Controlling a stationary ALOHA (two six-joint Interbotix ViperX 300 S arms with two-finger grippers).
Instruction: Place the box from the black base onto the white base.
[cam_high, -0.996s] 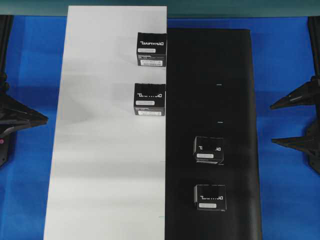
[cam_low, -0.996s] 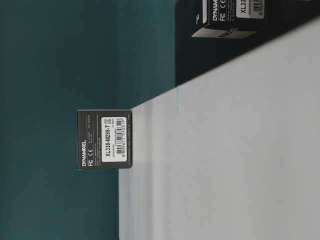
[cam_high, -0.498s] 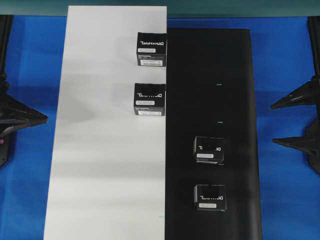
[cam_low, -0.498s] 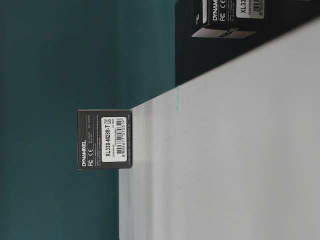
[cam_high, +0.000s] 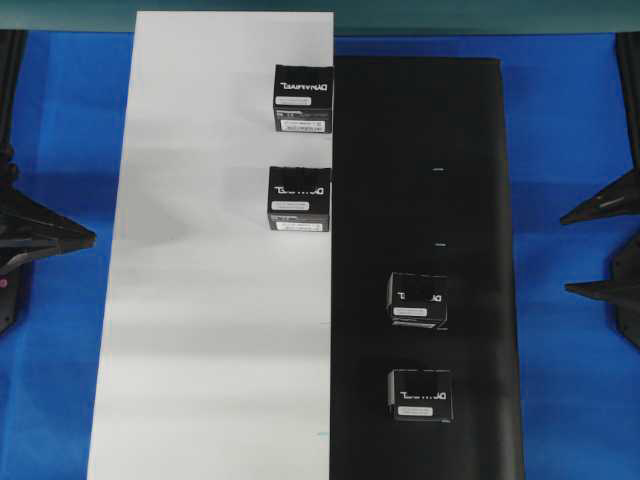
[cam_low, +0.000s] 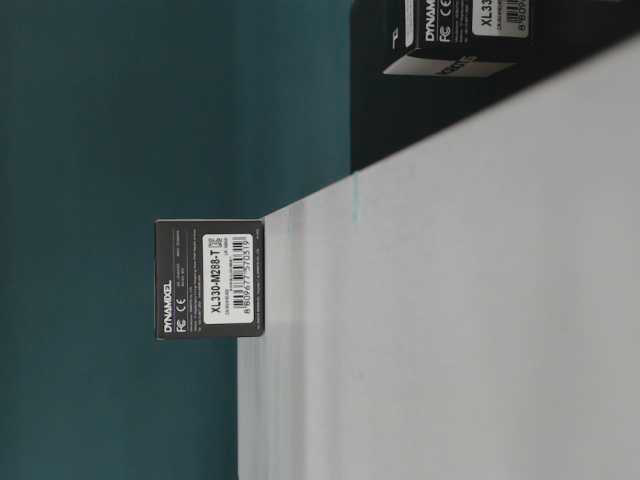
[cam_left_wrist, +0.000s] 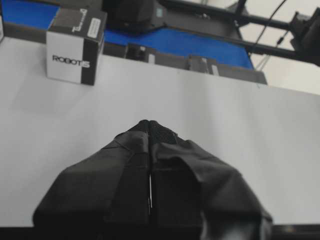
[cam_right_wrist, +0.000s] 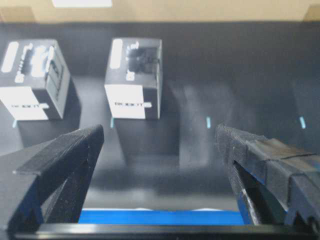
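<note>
Two black boxes stand on the black base (cam_high: 470, 150): one at mid-length (cam_high: 418, 300) and one nearer the front (cam_high: 420, 394). Two more look-alike boxes (cam_high: 303, 98) (cam_high: 299, 198) stand on the white base (cam_high: 200, 300), along its right edge. My right gripper (cam_high: 566, 253) is open and empty over the blue table, right of the black base. In the right wrist view its jaws (cam_right_wrist: 159, 135) stand wide, with both black-base boxes (cam_right_wrist: 134, 77) (cam_right_wrist: 35, 80) ahead and to the left. My left gripper (cam_high: 92, 238) is shut and empty at the white base's left edge.
Blue tabletop (cam_high: 570, 120) surrounds both sheets. The left wrist view shows the shut gripper (cam_left_wrist: 149, 123) over the white base (cam_left_wrist: 235, 130), a box (cam_left_wrist: 75, 45) far ahead to the left, and black arm hardware (cam_left_wrist: 135, 10) beyond. The table-level view shows a box (cam_low: 210, 278) on the white base (cam_low: 450, 320).
My right gripper has drawn back a little to the right, away from the black base, still open. The left gripper and all the boxes have stayed put.
</note>
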